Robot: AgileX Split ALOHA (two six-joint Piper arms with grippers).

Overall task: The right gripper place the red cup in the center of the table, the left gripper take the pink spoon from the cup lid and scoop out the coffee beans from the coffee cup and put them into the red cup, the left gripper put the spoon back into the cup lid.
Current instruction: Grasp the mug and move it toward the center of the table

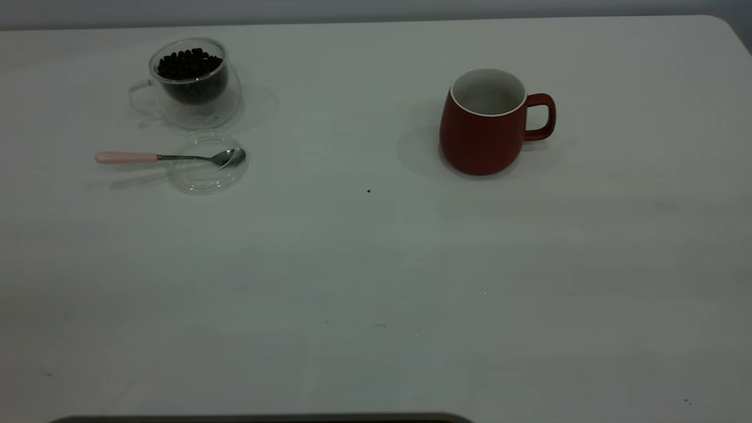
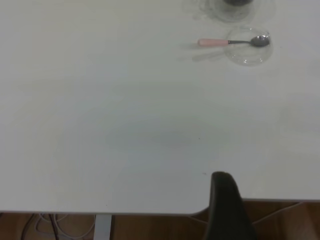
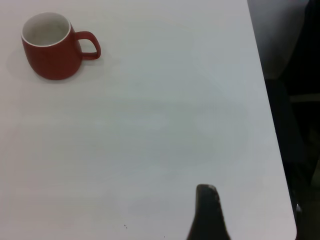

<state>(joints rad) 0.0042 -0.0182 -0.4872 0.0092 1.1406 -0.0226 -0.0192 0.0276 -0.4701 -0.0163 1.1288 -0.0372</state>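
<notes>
The red cup (image 1: 483, 126) stands upright on the right half of the table (image 1: 376, 276), its handle pointing right; it also shows in the right wrist view (image 3: 50, 47), and its white inside looks bare. At the far left the coffee cup (image 1: 191, 82) holds the coffee beans (image 1: 189, 63). Just in front of it lies the cup lid (image 1: 207, 163), with the pink spoon (image 1: 126, 157) resting bowl-first on it and its handle pointing left. My left gripper (image 2: 222, 176) is shut over the table's near edge, far from the spoon (image 2: 215, 42). The right gripper (image 3: 206, 187) is shut, well away from the cup.
A few dark specks (image 1: 369, 191) dot the tabletop. In the right wrist view the table's edge (image 3: 272, 130) runs close beside the gripper, with a dark area beyond it. Wooden floor and cables (image 2: 55, 227) show below the table's edge in the left wrist view.
</notes>
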